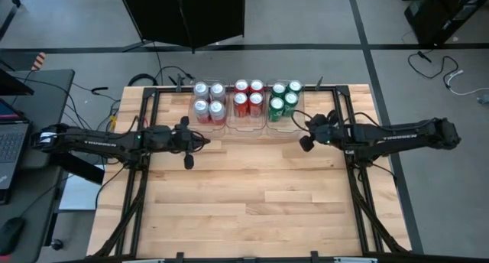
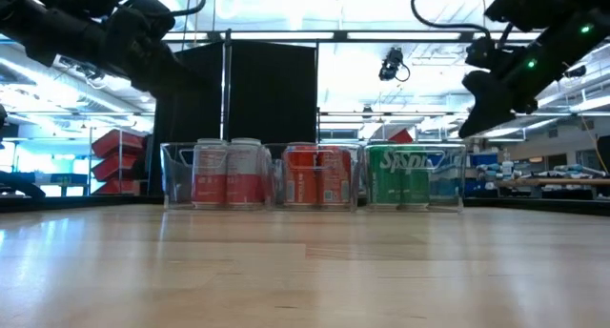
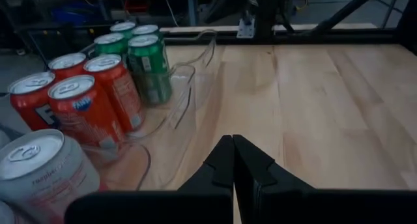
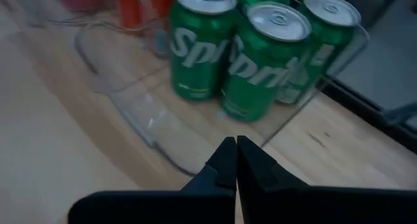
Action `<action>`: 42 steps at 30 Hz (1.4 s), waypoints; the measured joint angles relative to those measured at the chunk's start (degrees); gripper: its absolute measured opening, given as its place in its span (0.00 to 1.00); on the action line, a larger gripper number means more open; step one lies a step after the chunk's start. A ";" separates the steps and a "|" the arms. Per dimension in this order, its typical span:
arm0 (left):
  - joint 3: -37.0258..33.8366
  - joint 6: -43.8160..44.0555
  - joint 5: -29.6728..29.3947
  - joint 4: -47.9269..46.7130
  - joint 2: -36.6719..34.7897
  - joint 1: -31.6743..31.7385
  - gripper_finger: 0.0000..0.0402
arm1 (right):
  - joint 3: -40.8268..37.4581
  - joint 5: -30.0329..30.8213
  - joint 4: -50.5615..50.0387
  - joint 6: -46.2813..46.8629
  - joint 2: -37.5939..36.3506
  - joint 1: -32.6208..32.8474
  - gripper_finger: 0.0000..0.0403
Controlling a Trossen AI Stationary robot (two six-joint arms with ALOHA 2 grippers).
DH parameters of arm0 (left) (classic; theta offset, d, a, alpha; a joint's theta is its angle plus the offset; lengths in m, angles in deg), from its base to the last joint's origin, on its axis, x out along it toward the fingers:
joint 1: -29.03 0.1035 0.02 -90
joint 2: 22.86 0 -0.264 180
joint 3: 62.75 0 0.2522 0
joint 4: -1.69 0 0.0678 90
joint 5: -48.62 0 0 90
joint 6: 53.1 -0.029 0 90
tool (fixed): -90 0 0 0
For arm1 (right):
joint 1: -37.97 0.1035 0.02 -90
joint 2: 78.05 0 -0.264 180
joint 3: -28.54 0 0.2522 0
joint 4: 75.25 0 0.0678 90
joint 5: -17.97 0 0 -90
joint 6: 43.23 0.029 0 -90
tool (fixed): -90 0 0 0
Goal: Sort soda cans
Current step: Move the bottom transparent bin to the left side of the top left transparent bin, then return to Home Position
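- As all twelve soda cans (image 1: pixel 245 101) stand upright inside three clear bins (image 1: pixel 267 128) at the table's (image 1: pixel 252 202) far edge, sorting looks finished.
- The cans are thin smooth metal, probably light and easy to dent; grip around the round wall.
- The left gripper (image 3: pixel 232 160) and right gripper (image 4: pixel 234 160) hover near the bins, jaws together, holding nothing.

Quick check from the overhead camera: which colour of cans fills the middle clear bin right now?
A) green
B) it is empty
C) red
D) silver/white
C: in the high view the four red cans stand in the middle bin, between the silver/white cans and the green cans.
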 joint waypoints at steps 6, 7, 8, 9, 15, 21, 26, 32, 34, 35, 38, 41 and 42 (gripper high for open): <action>0.00 -0.27 1.04 1.17 0.00 0.00 0.00 | -1.17 1.45 3.41 -4.28 -2.01 4.04 0.00; 0.00 -0.34 1.33 1.53 0.00 0.00 0.00 | -1.75 1.39 5.35 -5.60 -2.13 4.57 0.00; 0.00 -0.38 1.38 1.78 0.00 0.00 0.00 | -2.44 0.92 7.91 -7.32 -2.18 5.13 0.00; 0.00 -0.43 1.38 2.14 0.00 0.00 0.00 | -3.38 -0.35 11.23 -9.27 -2.18 5.54 0.00; -0.02 -2.80 2.88 5.94 0.00 0.02 0.00 | -11.64 -16.20 36.05 -20.90 -2.18 6.25 0.00; -0.02 -3.52 2.91 6.28 0.00 1.58 0.00 | -16.16 -22.55 41.78 -23.86 -4.15 5.17 0.00; -0.02 -3.54 4.60 6.30 0.00 3.12 0.00 | -17.83 -27.58 40.53 -25.84 -9.82 4.82 0.00; -0.02 -3.62 5.31 6.26 0.00 4.10 0.00 | -18.04 -27.73 31.96 -27.46 -20.89 4.51 0.00; -0.02 -3.71 5.36 6.27 -0.04 4.37 0.00 | -18.04 -27.73 28.69 -27.54 -25.14 4.51 0.00; -0.02 -4.02 5.37 6.27 -0.07 4.50 0.00 | -18.06 -27.73 27.06 -27.66 -27.26 4.51 0.00; -0.02 -4.86 5.40 6.20 -0.88 4.63 0.00 | -19.55 -27.71 25.65 -28.03 -33.48 4.51 0.00; -0.02 -6.14 5.42 5.41 -3.03 4.63 0.00 | -23.03 -27.72 25.47 -28.34 -39.78 4.49 0.00; -0.02 -6.29 5.42 4.95 -4.04 4.63 0.00 | -24.16 -27.71 25.31 -28.36 -41.73 4.49 0.00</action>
